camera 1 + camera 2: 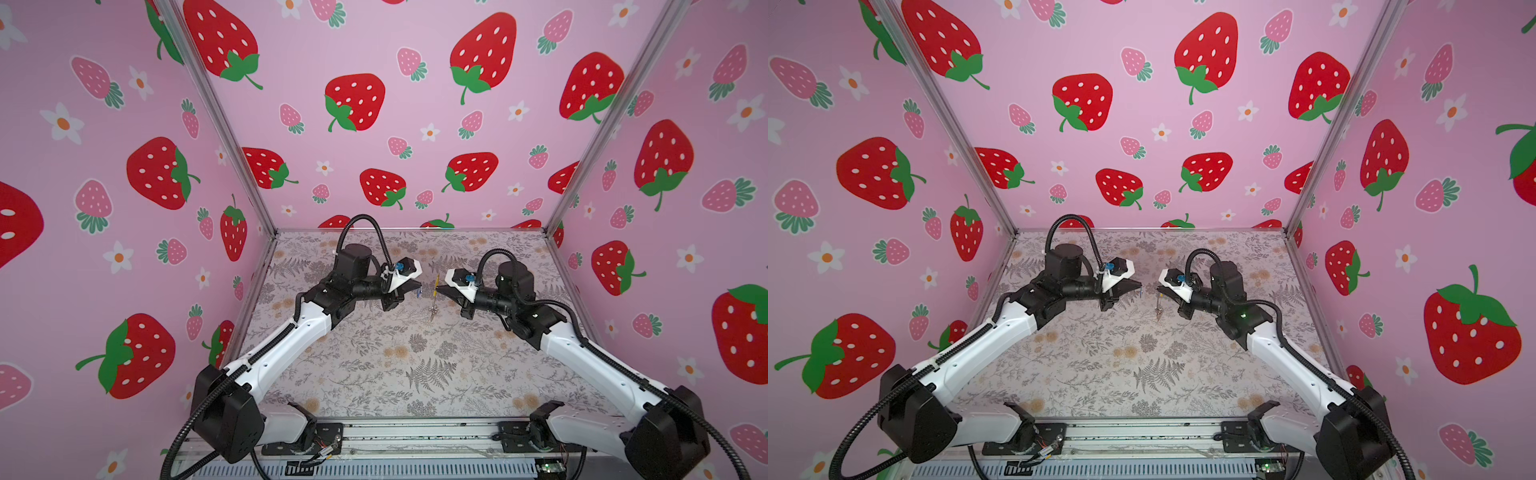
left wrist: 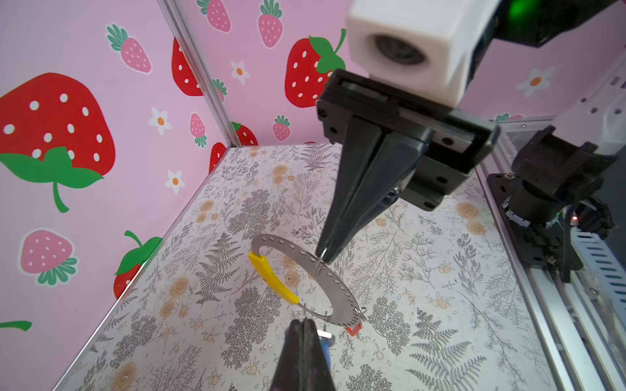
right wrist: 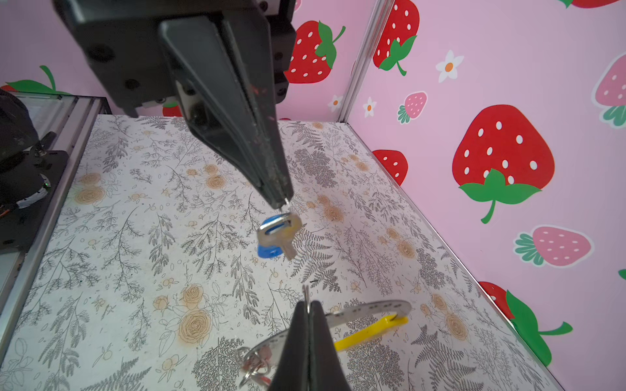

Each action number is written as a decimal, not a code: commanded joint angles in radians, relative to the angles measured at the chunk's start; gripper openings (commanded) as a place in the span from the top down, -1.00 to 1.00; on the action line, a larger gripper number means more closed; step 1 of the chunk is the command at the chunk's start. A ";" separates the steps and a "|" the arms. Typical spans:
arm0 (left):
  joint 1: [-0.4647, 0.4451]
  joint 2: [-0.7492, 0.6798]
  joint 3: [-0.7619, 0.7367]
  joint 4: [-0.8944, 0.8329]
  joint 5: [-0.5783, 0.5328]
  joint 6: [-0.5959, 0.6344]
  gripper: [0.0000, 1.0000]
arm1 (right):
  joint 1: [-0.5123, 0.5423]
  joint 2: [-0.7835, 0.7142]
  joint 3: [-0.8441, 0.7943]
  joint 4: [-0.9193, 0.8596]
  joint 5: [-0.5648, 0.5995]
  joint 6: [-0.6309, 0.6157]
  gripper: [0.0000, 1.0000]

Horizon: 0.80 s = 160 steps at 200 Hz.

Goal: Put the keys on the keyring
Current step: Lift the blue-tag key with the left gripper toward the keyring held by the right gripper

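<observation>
Clamping keyring [image 2: 281,242], right pincer [image 2: 323,258] fully closed

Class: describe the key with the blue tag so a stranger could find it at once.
Over the flower-printed table, find the left gripper. From its shut tip dangles a small silver key with a blue plastic tag. The other key, red-tagged, hangs on the grey hoop with a yellow section.

High stereo pair, close wrist views opposed

Blue-tagged key [image 3: 279,233] dangles beside keyring [image 2: 288,246] carrying red-tagged key [image 2: 353,330].
</observation>
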<state>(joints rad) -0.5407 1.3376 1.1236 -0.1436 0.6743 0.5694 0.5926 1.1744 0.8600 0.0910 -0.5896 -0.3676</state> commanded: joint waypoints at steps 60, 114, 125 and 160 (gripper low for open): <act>-0.072 0.018 0.083 -0.036 -0.045 -0.043 1.00 | 0.058 -0.079 -0.077 0.193 0.192 -0.087 1.00; -0.073 0.044 0.115 -0.031 -0.042 -0.098 1.00 | 0.099 -0.105 -0.114 0.235 0.227 -0.128 1.00; -0.073 0.046 0.116 -0.026 -0.042 -0.104 1.00 | 0.105 -0.108 -0.117 0.231 0.236 -0.135 1.00; -0.073 0.053 0.128 -0.025 -0.044 -0.125 1.00 | 0.116 -0.113 -0.124 0.233 0.235 -0.152 1.00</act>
<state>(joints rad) -0.6098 1.3834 1.1965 -0.1837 0.6273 0.4625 0.6983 1.0847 0.7467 0.2871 -0.3599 -0.4866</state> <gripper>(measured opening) 0.049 0.039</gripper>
